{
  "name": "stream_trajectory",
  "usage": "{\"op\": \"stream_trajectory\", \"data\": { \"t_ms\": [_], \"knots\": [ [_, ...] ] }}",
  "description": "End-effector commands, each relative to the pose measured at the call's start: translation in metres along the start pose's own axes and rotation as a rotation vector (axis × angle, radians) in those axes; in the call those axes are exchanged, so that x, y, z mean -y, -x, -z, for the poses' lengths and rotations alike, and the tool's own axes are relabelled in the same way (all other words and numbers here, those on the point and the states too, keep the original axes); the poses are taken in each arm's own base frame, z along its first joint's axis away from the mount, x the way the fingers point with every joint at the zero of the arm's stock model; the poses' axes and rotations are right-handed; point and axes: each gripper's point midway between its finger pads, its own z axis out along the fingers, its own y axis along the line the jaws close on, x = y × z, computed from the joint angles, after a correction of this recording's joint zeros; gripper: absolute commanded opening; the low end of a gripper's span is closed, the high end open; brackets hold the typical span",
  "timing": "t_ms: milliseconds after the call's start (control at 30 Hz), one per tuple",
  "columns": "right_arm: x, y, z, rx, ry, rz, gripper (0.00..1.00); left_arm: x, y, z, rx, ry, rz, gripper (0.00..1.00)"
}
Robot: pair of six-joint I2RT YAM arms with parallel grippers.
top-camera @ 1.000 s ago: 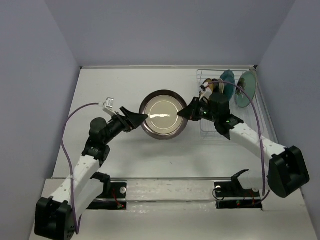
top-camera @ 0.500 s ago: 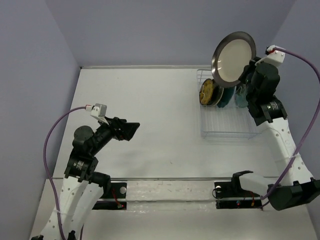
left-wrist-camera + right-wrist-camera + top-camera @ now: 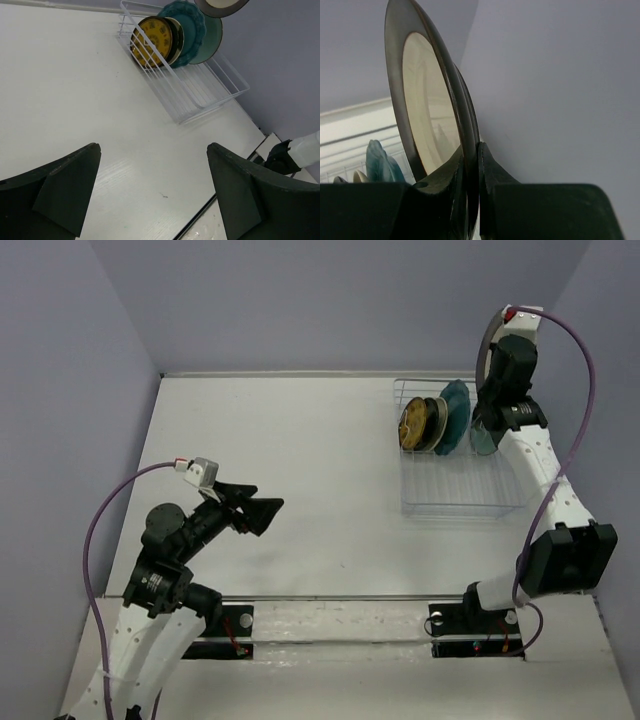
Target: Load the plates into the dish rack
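My right gripper (image 3: 492, 365) is shut on the rim of the silver-rimmed cream plate (image 3: 427, 115). It holds the plate upright in the air, edge-on in the top view (image 3: 484, 345), above the far right end of the dish rack (image 3: 455, 502). In the rack stand the amber patterned plate (image 3: 411, 423), a dark-rimmed plate (image 3: 432, 422) right behind it, the dark teal scalloped plate (image 3: 455, 412) and the pale teal plate (image 3: 485, 437). The left wrist view also shows the rack (image 3: 200, 95) and the amber plate (image 3: 150, 42). My left gripper (image 3: 262, 510) is open and empty above the table, left of centre.
The white table (image 3: 320, 460) is walled by lilac panels behind and on both sides. The right wall stands close behind the held plate. A metal rail (image 3: 340, 615) runs along the near edge by the arm bases.
A second ago the cream plate was held above the table between both grippers. The right arm has lifted it over the rack and turned it edge-on. The left arm has drawn back, open.
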Motion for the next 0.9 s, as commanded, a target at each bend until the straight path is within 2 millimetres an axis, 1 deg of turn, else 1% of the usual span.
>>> {"op": "stream_trajectory", "data": {
  "t_ms": [0, 67, 100, 167, 200, 233, 267, 300, 367, 400, 467, 533, 600, 633, 733, 767, 867],
  "knots": [
    [0.016, 0.054, 0.001, 0.191, -0.04, -0.087, 0.07, 0.008, 0.007, 0.003, 0.03, -0.027, -0.031, 0.99],
    [0.005, 0.038, -0.004, 0.164, -0.013, -0.063, 0.07, 0.01, 0.007, 0.004, 0.029, -0.032, -0.032, 0.99],
    [-0.001, 0.022, -0.006, 0.137, -0.001, -0.053, 0.07, 0.011, 0.006, 0.004, 0.029, -0.035, -0.033, 0.99],
    [-0.009, 0.005, -0.009, 0.108, 0.011, -0.048, 0.07, 0.011, 0.006, 0.004, 0.026, -0.037, -0.031, 0.99],
    [-0.014, -0.01, -0.011, 0.08, 0.018, -0.032, 0.07, 0.012, 0.005, 0.004, 0.025, -0.04, -0.032, 0.99],
    [-0.019, -0.02, -0.013, 0.062, 0.025, -0.023, 0.07, 0.012, 0.005, 0.004, 0.024, -0.042, -0.031, 0.99],
    [-0.022, -0.028, -0.015, 0.047, 0.029, -0.017, 0.07, 0.012, 0.005, 0.004, 0.023, -0.043, -0.032, 0.99],
    [-0.026, -0.045, -0.016, 0.016, 0.03, 0.001, 0.07, 0.013, 0.005, 0.004, 0.024, -0.044, -0.031, 0.99],
    [-0.029, -0.063, -0.019, -0.017, 0.022, 0.03, 0.07, 0.013, 0.006, 0.005, 0.027, -0.045, -0.034, 0.99],
    [-0.033, -0.076, -0.022, -0.039, 0.022, 0.05, 0.07, 0.013, 0.006, 0.005, 0.027, -0.045, -0.034, 0.99],
    [-0.036, -0.086, -0.023, -0.05, 0.027, 0.072, 0.07, 0.013, 0.006, 0.005, 0.026, -0.044, -0.033, 0.99],
    [-0.038, -0.091, -0.025, -0.052, 0.026, 0.076, 0.07, 0.013, 0.005, 0.004, 0.023, -0.043, -0.032, 0.99],
    [-0.036, -0.086, -0.025, -0.042, 0.019, 0.071, 0.07, 0.013, 0.005, 0.004, 0.022, -0.042, -0.032, 0.99],
    [-0.033, -0.073, -0.025, -0.021, 0.01, 0.056, 0.07, 0.013, 0.006, 0.004, 0.024, -0.042, -0.031, 0.99],
    [-0.02, -0.042, -0.024, 0.026, -0.03, 0.031, 0.07, 0.012, 0.004, 0.002, 0.016, -0.041, -0.03, 0.99],
    [-0.013, -0.021, -0.024, 0.06, -0.045, 0.019, 0.07, 0.012, 0.004, 0.002, 0.015, -0.042, -0.03, 0.99],
    [0.003, 0.01, -0.02, 0.105, -0.092, 0.016, 0.07, 0.011, 0.004, 0.002, 0.015, -0.04, -0.029, 0.99]
  ]
}}
